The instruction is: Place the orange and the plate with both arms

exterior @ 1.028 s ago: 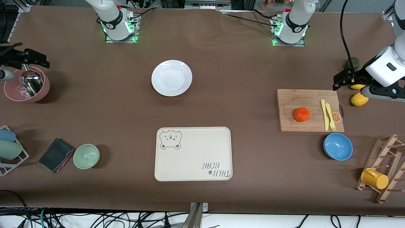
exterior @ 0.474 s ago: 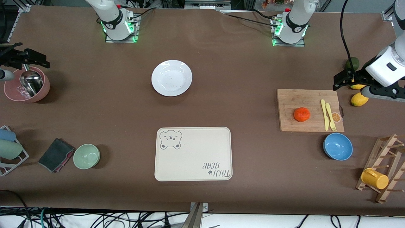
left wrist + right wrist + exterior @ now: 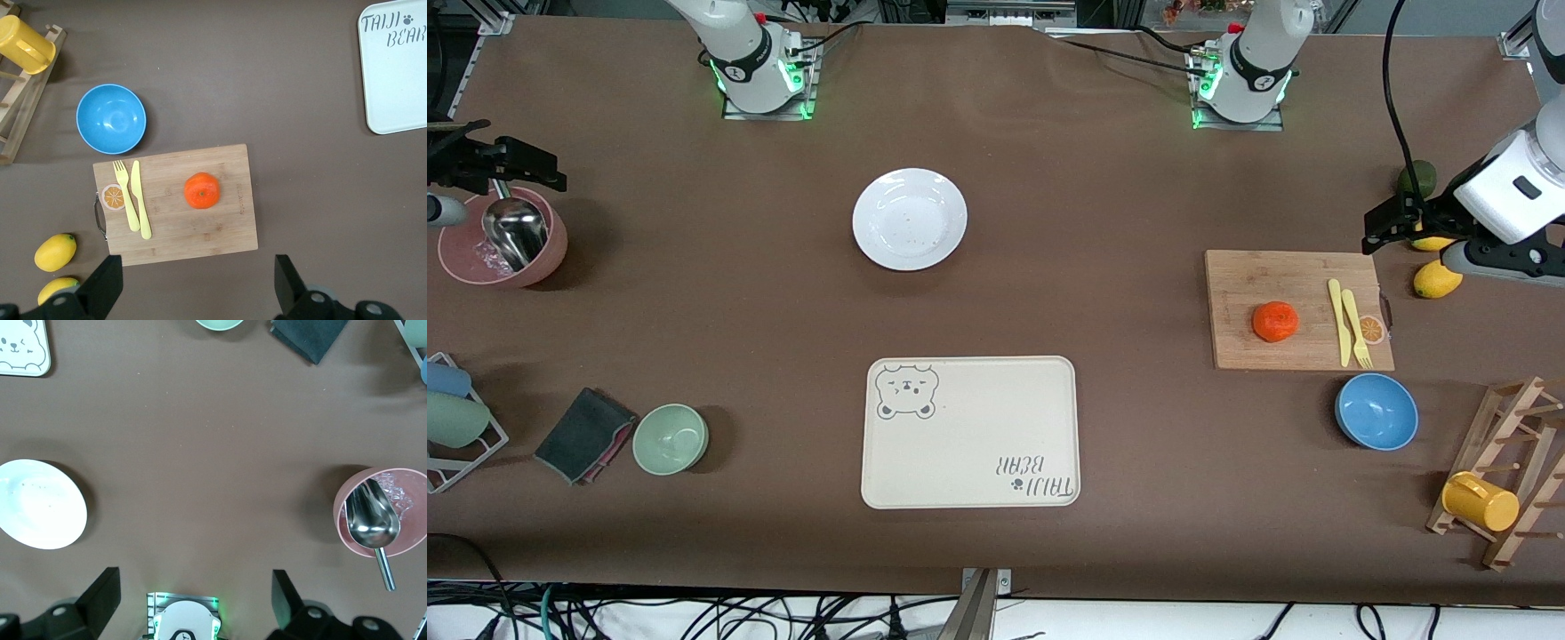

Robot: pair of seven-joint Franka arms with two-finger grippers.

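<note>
Orange (image 3: pixel 1275 321): small, round, slightly flattened, bright orange-red, dimpled top facing up. Sits on wooden cutting board (image 3: pixel 1298 309), roughly mid-board, apart from yellow knife (image 3: pixel 1337 322) and fork (image 3: pixel 1354 328) lying side by side toward board's handle end. Toward left arm's end of table. Untouched, nothing gripping it.

Plate (image 3: pixel 910 219): round, plain white, shallow, few tiny specks inside, empty. Flat on brown table, mid-table, farther from front camera than bear tray (image 3: pixel 970 432). Well apart from orange.
</note>
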